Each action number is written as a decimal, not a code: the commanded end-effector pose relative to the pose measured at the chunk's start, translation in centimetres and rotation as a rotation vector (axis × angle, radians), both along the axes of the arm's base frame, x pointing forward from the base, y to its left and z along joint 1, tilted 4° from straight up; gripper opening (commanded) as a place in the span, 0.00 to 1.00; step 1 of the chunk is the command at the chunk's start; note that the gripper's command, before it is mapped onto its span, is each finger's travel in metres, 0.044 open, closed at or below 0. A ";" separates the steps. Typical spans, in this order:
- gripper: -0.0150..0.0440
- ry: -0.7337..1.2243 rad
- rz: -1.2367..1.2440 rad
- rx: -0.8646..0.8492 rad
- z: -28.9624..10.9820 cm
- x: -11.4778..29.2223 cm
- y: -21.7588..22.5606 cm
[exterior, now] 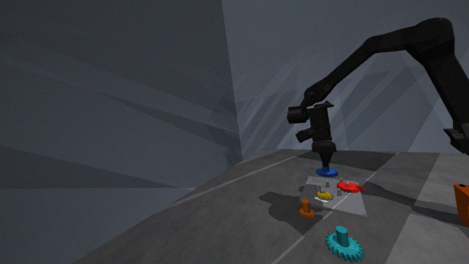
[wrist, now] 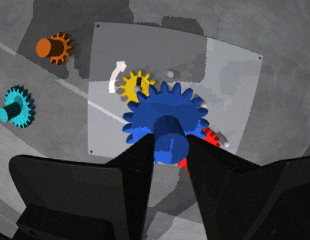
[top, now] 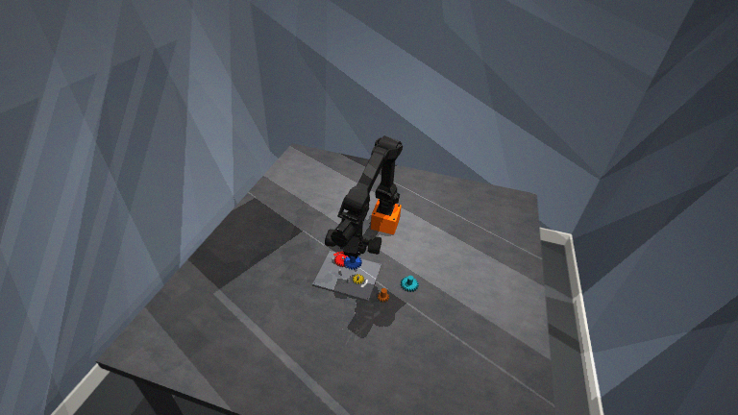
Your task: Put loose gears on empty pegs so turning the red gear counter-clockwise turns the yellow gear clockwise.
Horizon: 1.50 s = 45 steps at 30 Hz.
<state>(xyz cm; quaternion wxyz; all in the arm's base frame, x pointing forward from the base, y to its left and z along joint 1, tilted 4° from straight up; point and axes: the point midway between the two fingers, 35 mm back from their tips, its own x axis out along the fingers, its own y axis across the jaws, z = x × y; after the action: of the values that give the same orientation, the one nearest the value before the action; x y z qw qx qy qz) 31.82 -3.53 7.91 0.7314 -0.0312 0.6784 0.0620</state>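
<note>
My gripper [top: 353,256] [exterior: 325,167] [wrist: 169,140] is shut on the handle of the blue gear [top: 353,263] [exterior: 327,172] [wrist: 165,110]. It holds the gear level above the grey board [top: 323,278] [exterior: 358,207] [wrist: 105,55]. The red gear [top: 339,259] [exterior: 348,187] [wrist: 212,136] is on the board, partly hidden under the blue gear in the wrist view. The yellow gear [top: 357,279] [exterior: 324,195] [wrist: 129,90] sits beside the white arrow [exterior: 316,198] [wrist: 114,77]. Short empty pegs show, one at the yellow gear's far side [wrist: 170,74]. The blue gear hides part of the board.
A loose orange gear [top: 382,296] [exterior: 306,212] [wrist: 63,48] and a loose teal gear [top: 408,283] [exterior: 344,247] [wrist: 26,106] stand on the table beside the board, handles up. An orange block [top: 384,218] [exterior: 463,204] is at the arm's base.
</note>
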 end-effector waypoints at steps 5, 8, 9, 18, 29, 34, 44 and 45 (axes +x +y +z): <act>0.25 -0.007 0.007 0.002 -0.9 0.6 -2.1; 0.25 -0.007 0.007 0.001 -1.3 0.7 -2.9; 0.25 -0.007 0.007 0.001 -1.4 0.7 -3.1; 0.25 -0.008 0.007 0.000 -2.0 0.8 -4.6; 0.25 -0.008 0.007 0.000 -1.9 0.8 -4.6; 0.25 -0.008 0.007 0.000 -1.9 0.8 -4.6; 0.25 -0.010 0.059 -0.004 -2.4 0.9 -4.5; 0.25 -0.011 0.073 -0.005 -2.5 0.9 -4.5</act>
<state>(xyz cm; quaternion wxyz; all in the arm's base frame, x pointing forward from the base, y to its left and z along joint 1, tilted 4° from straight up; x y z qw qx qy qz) 32.74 -8.15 5.80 0.7335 -0.0450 0.6744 0.0716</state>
